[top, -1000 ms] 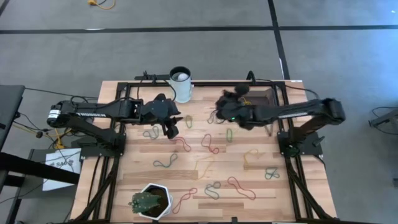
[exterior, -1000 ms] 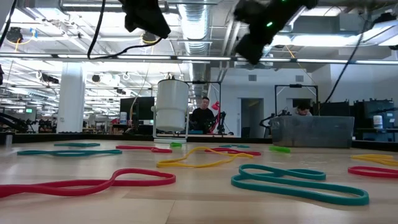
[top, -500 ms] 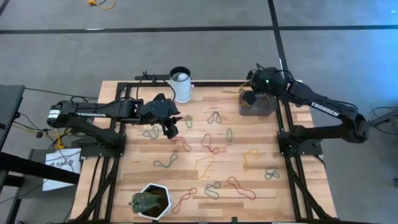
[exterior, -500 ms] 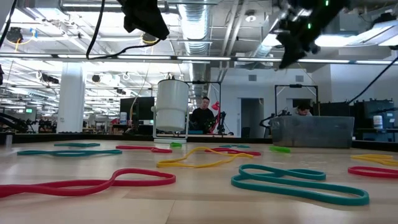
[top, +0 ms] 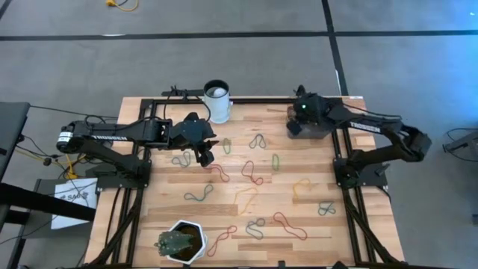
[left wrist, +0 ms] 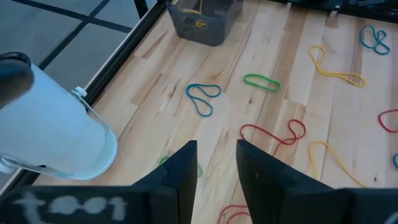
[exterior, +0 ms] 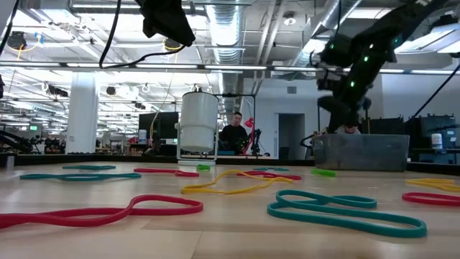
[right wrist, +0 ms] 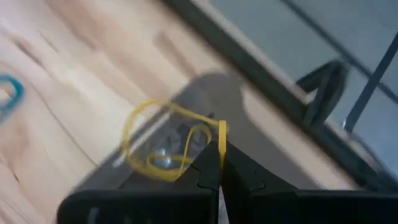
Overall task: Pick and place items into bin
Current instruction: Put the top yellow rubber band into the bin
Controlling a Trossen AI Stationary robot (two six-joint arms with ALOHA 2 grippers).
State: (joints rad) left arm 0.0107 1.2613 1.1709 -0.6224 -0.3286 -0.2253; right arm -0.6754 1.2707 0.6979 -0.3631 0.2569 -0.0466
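Many rubber-band items lie flat on the wooden table, among them a red one [top: 252, 172], a green one [top: 275, 160] and a yellow one [top: 301, 185]. The dark translucent bin [top: 317, 131] stands at the far right corner, and the left wrist view shows a yellow band [left wrist: 199, 25] inside it. My right gripper [top: 296, 125] hangs over the bin, shut on a yellow band [right wrist: 148, 163]. My left gripper [top: 205, 155] hovers above the table's far left part, open, with nothing between its fingers [left wrist: 186, 168]. My right gripper pinches the yellow band at one end of its loop [right wrist: 222, 128], between the very tips of its two shut fingers. The fingers slant down from the table's right side. The rest of the loop hangs slack over the bin's inside [right wrist: 186, 99]. Whether it touches the bin, I cannot tell.
A white cylindrical cup [top: 217, 101] stands at the far edge, near my left gripper. A white hexagonal plant pot [top: 181, 240] sits at the near left. Black frame rails [top: 254, 101] run along the table's edges. Loose bands cover the middle and near parts.
My right gripper has swung from over the table's far middle toward the right edge, arriving above the bin. It has come down toward the bin, rolling and tipping steeper. It has stayed shut.
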